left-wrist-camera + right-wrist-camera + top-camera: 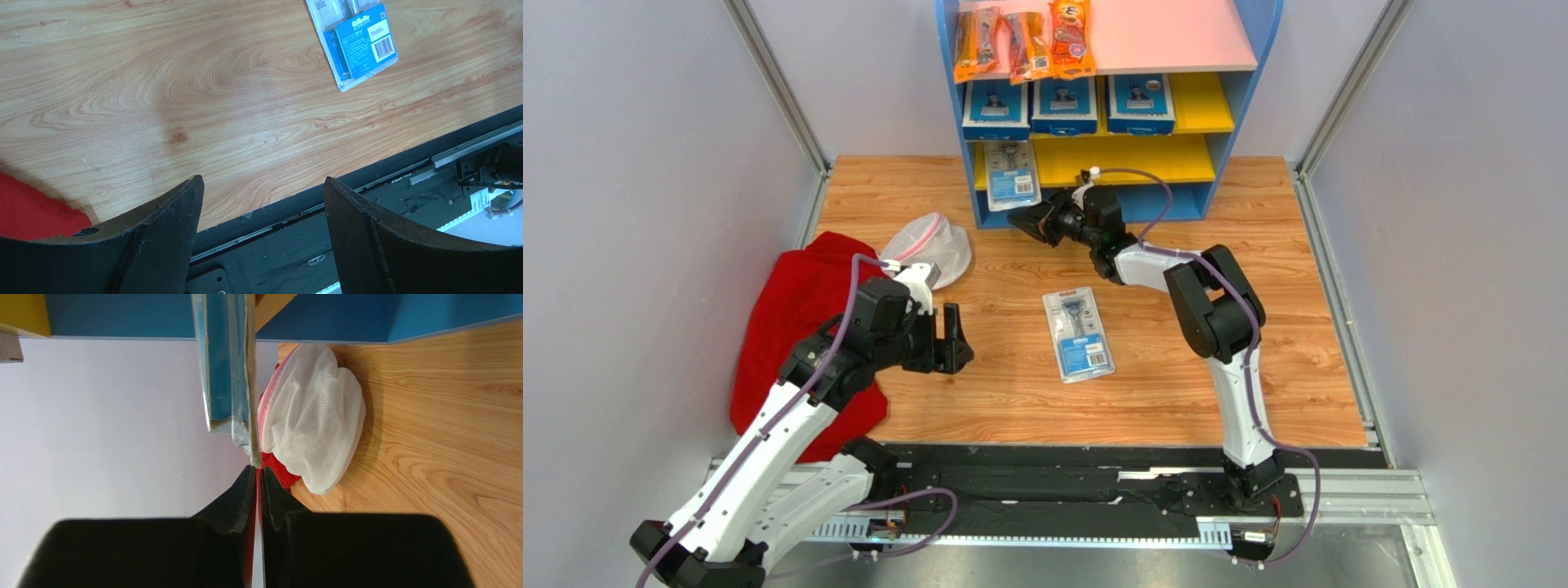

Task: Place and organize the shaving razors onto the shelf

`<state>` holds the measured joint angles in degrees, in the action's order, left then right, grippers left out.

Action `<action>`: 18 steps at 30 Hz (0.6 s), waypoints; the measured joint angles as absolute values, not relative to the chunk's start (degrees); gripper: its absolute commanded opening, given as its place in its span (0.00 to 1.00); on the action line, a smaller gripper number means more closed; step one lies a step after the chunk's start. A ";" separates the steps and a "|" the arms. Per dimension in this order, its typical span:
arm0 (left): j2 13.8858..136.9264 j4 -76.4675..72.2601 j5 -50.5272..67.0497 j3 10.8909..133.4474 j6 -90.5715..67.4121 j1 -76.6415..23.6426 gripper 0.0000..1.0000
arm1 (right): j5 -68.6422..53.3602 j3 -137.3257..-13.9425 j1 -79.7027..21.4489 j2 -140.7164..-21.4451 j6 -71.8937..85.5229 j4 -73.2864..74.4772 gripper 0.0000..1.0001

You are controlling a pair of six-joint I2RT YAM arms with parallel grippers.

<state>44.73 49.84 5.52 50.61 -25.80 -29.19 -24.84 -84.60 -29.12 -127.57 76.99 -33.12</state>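
- Counting five razor packs (1066, 104): three standing on the upper board of the shelf (1173, 37), one overhanging the lower, one lying on the table (879, 196).
- Three orange packets (1022, 43) are lying on top.
- Left gripper (955, 341) is gaping, empty; right gripper (256, 471) is narrowed at the overhanging pack (1011, 172), grip unclear.

I'm seeing a crumpled red cloth (799, 325) lying on the wood-grain tabletop (1161, 355), a white mesh pouch (934, 245) sitting just beside it.

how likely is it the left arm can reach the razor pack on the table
Probably yes: the left pincer is open, empty, with only bare table between it and the razor pack.
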 measured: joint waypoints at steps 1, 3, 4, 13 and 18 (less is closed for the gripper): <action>44.73 49.84 5.52 50.61 -25.80 -29.19 0.80 | -24.75 -84.64 -29.12 -127.66 76.86 -32.95 0.08; 44.73 49.82 5.52 50.59 -25.80 -29.19 0.80 | -24.51 -85.08 -29.12 -128.20 76.66 -32.73 0.07; 44.73 49.82 5.52 50.61 -25.80 -29.19 0.80 | -24.47 -85.27 -29.12 -128.51 76.64 -32.60 0.07; 44.75 49.82 5.52 50.61 -25.80 -29.19 0.80 | -22.00 -88.97 -29.54 -131.22 76.53 -29.02 0.05; 44.88 49.82 5.52 50.59 -25.82 -29.23 0.80 | -20.67 -94.56 -29.98 -133.71 76.64 -24.75 0.05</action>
<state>44.88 49.82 5.52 50.59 -25.82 -29.23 -20.67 -94.56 -29.98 -133.71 76.64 -24.75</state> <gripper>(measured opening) 0.803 0.054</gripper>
